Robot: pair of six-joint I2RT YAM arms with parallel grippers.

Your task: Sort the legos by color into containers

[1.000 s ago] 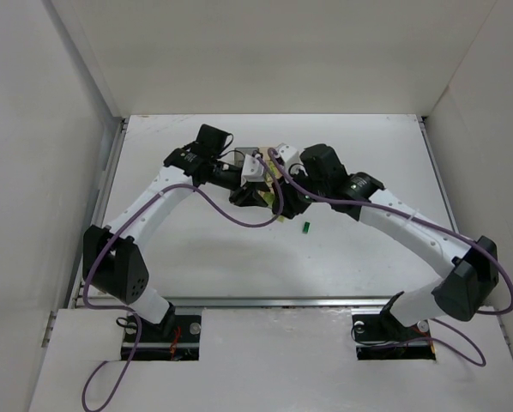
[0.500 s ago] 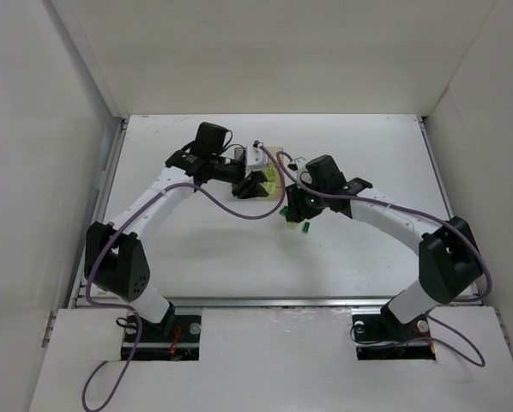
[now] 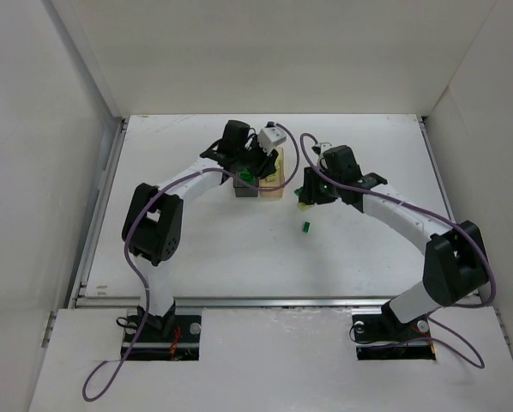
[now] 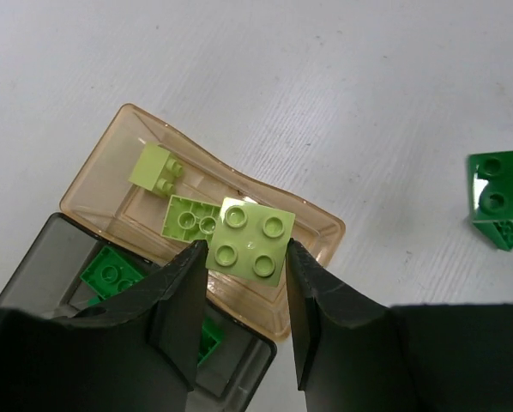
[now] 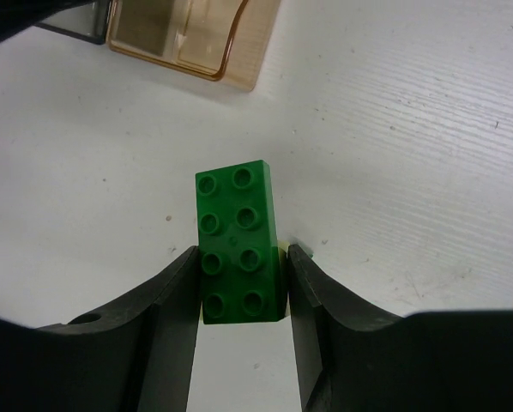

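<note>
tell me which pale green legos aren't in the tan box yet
The square four-stud lego clamped in the left gripper's jaws, above the tan box; two other pale ones lie inside it, and one more is in the right gripper with the dark green lego.

readable txt: none, any view
pale yellow-green brick (image 4: 250, 240) studs: any lettering too small to tell
dark green brick (image 5: 239, 245) studs: same, can't make out
</note>
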